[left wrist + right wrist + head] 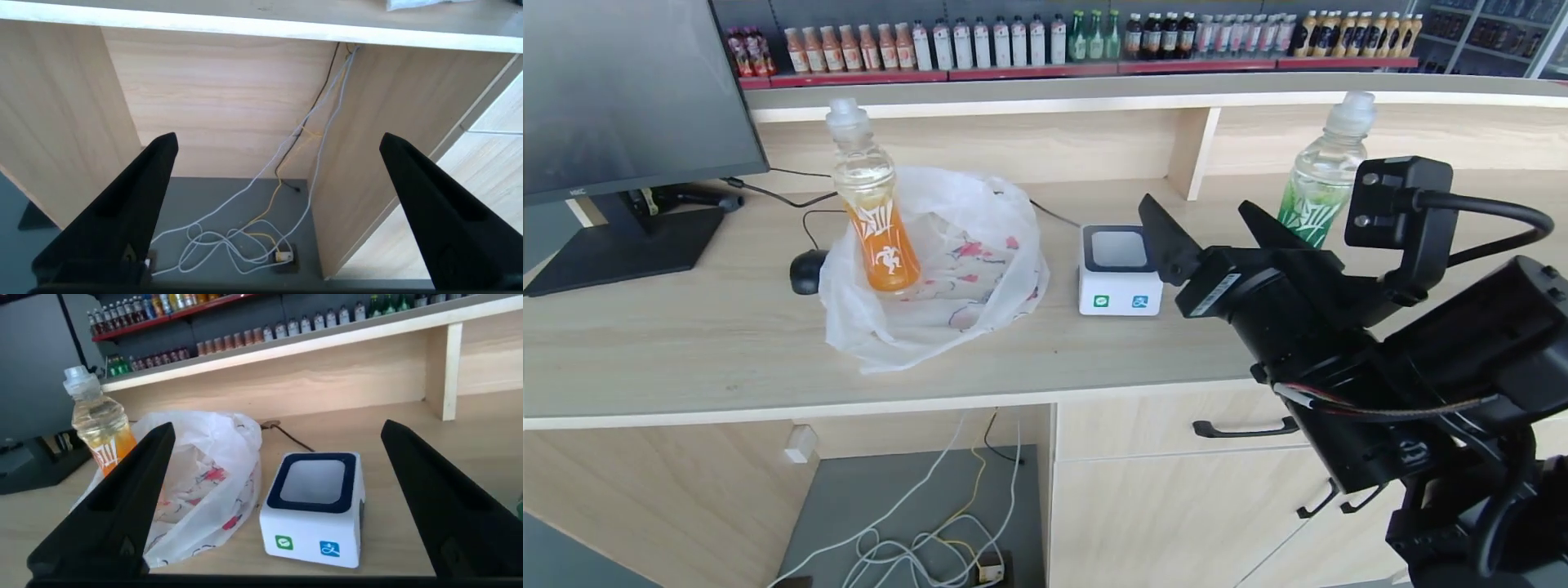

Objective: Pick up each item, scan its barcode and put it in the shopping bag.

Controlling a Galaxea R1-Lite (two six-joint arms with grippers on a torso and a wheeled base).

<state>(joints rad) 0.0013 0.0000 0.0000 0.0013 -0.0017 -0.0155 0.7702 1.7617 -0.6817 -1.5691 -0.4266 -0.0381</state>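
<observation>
Head view: orange bottle [876, 204] stands upright at the left side of the crumpled shopping bag [980, 269] on the counter [686, 343]. The white scanner [1117, 269] sits just right of the bag. The green bottle [1319, 180] stands further right, behind the right gripper [1196, 208], whose jaws are apart.

Left wrist view: left gripper [278, 140] is in front of the counter's edge over some floor cables [237, 245], jaws spread wide.

Right wrist view: jaws apart with nothing between them, scanner and bag just ahead.
</observation>
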